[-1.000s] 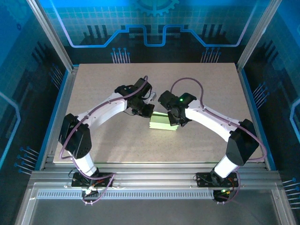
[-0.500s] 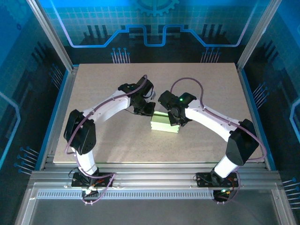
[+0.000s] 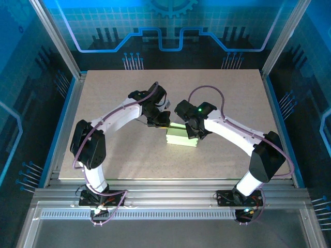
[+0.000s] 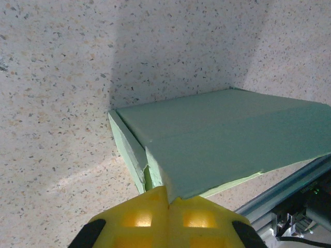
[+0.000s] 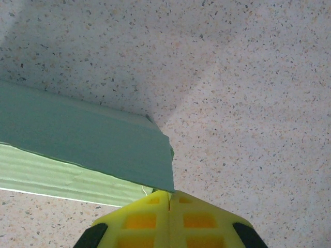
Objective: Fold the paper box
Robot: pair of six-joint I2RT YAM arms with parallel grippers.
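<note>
Since a second back, left arm (image 3: 116, 114) has drawn its elbow inward; paper box (image 3: 182, 138) unmoved.
Pale green box mid table (image 3: 232, 93), between grippers: left gripper (image 4: 168, 192) and right gripper (image 5: 169, 195) each pinched closed on a far corner.

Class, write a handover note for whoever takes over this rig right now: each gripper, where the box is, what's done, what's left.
Left gripper: jaws shut on an end edge of the paper box.
Right gripper: jaws shut on a corner at its other end.
The paper box is held up over the middle of the table, between the arms.
Done: body folded into a slim rectangular shape.
Left: the end at the left gripper looks untucked, its layers gaping; closing it is probably next.
</note>
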